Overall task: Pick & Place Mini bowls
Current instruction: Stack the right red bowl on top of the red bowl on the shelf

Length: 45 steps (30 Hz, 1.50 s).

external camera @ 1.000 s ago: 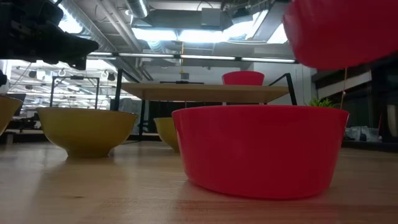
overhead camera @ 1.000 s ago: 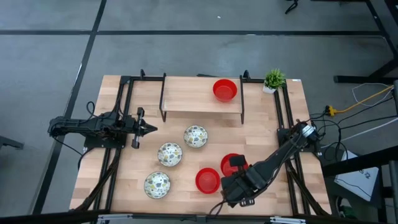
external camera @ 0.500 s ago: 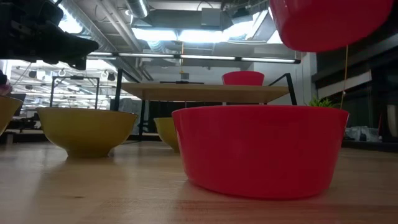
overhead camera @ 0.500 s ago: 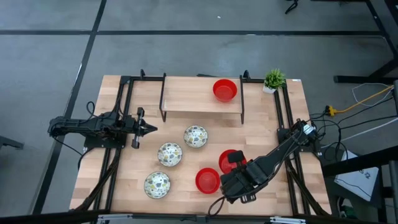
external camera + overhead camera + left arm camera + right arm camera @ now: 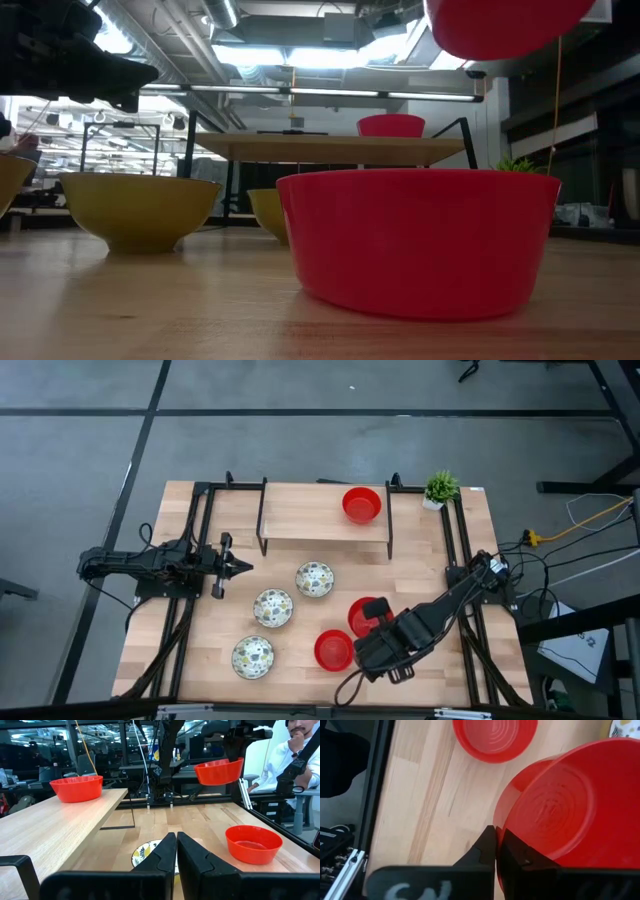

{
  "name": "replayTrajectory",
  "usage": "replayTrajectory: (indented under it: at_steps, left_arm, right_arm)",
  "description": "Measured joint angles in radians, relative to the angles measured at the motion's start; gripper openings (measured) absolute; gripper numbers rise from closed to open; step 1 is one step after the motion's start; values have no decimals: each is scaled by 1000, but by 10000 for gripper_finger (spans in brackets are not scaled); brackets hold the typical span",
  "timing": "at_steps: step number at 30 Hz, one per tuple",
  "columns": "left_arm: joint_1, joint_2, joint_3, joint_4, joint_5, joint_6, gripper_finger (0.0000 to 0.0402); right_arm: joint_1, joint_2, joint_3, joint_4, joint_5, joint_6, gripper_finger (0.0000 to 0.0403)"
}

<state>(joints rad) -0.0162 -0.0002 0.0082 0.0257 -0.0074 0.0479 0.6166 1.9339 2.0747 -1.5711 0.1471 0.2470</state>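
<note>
High view: right tool [image 5: 377, 622] pinches a red bowl's [image 5: 362, 616] rim, raised above the wooden counter [image 5: 300, 650]; another red bowl [image 5: 333, 650] sits beside it, three speckled bowls [image 5: 272, 608] beyond. Left tool [image 5: 240, 568] waits, shut, empty.

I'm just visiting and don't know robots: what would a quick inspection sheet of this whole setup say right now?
Surface: wooden table with a raised wooden shelf at the back.
Job's things: one red bowl on the shelf; one red bowl on the table; one lifted red bowl in the air; three speckled white bowls on the table.
Clutter: small potted plant at a back corner.
Grippers: right gripper shut on the lifted bowl's rim; left gripper shut, empty, waiting at the left side.
Cables: yellow and dark cables on the floor at right.
Surroundings: grey floor; a seated person beyond the table.
</note>
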Motion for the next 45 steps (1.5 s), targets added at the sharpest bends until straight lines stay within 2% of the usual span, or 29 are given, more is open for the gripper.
replayTrajectory:
  at_steps: [18,45]
  left_arm:
    - [0,0,0,0,0,0,10]
    - [0,0,0,0,0,0,13]
  right_arm:
    - [-102,0,123,0,0,-208,6]
    - [-337,0,277,0,18,-477,6]
